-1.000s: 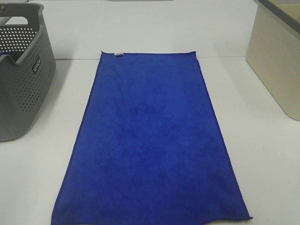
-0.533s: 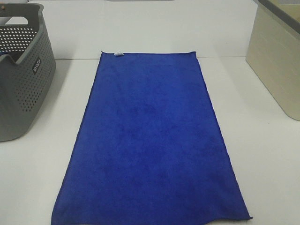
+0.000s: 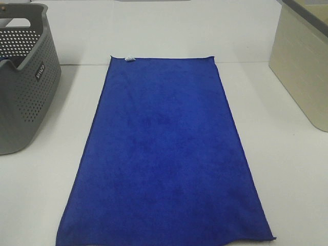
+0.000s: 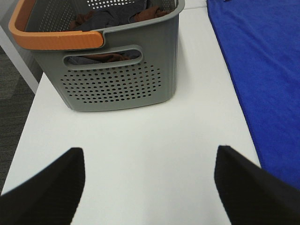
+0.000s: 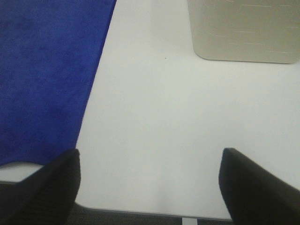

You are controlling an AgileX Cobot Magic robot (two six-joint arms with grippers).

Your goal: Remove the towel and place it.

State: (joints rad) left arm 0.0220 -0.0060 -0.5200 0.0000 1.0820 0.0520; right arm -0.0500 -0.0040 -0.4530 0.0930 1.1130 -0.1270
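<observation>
The towel (image 3: 166, 154) is deep blue and lies spread flat down the middle of the white table, with a small white tag (image 3: 129, 58) at its far left corner. One long edge of the towel (image 4: 262, 70) shows in the left wrist view, the other edge of the towel (image 5: 47, 70) in the right wrist view. My left gripper (image 4: 150, 187) hovers open above bare table between the grey basket (image 4: 117, 79) and the towel. My right gripper (image 5: 150, 187) hovers open over bare table beside the towel's near right corner. Neither gripper shows in the exterior high view.
The grey perforated basket (image 3: 25, 82) with an orange handle (image 4: 51, 40) stands at the far left and holds dark and brown clothes (image 4: 112, 16). A beige bin (image 3: 302, 61) stands at the far right. The table's near edge (image 5: 140, 213) runs just under the right gripper.
</observation>
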